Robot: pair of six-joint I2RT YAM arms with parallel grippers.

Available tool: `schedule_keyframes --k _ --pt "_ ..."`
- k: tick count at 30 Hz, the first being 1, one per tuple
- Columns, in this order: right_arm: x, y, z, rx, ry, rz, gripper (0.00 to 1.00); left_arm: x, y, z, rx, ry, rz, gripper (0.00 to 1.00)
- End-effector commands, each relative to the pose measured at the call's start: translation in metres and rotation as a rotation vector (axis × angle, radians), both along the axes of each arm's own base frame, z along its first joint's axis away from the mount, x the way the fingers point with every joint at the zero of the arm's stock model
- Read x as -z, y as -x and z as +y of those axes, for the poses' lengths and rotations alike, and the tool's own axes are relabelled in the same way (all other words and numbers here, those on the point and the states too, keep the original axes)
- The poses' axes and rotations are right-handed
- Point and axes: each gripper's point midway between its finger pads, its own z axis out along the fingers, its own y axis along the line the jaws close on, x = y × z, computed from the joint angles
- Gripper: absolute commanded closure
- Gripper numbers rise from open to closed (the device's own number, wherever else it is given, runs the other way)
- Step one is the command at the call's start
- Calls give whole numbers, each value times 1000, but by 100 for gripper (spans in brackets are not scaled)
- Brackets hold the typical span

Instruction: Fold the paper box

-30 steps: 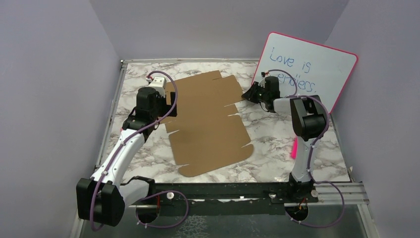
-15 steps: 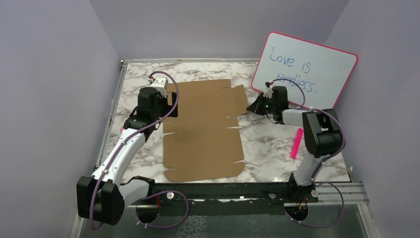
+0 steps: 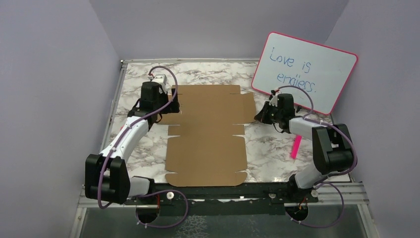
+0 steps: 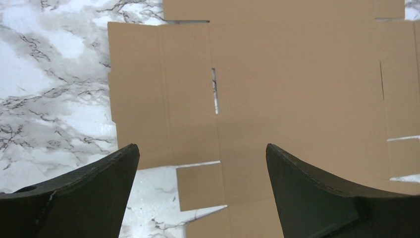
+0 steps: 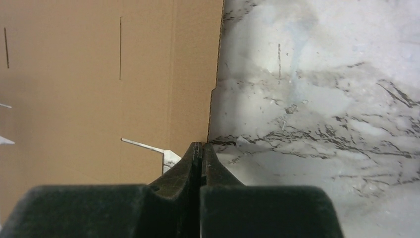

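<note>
Marble tabletop (image 3: 270, 156): paper box (image 3: 208, 134) lies flat at ctr, unfolded. Left gripper (image 4: 201, 148) wide open over its far-left flap. Right gripper (image 5: 200, 146) closed, tips at sheet's right edge; whether pinching it unclear.

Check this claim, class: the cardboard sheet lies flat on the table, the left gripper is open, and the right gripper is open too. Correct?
No: the right gripper is shut, jaws pressed together at the edge of the cardboard sheet, as the right wrist view shows. The rest stands.
</note>
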Motion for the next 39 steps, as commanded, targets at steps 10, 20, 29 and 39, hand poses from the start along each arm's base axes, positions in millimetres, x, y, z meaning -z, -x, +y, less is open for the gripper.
schedule_keyframes --k 10,20,29,39 --pt "-26 -12 -17 33 94 -105 61 -7 -96 5 -9 251 -7 1" --pt "-83 -32 29 -95 -72 -235 37 38 -154 -4 48 290 91 6" --pt "-80 -36 95 -262 -160 -260 30 75 -181 10 65 365 149 13" --pt "-37 -28 136 -365 -175 -183 28 106 -193 0 130 458 202 28"
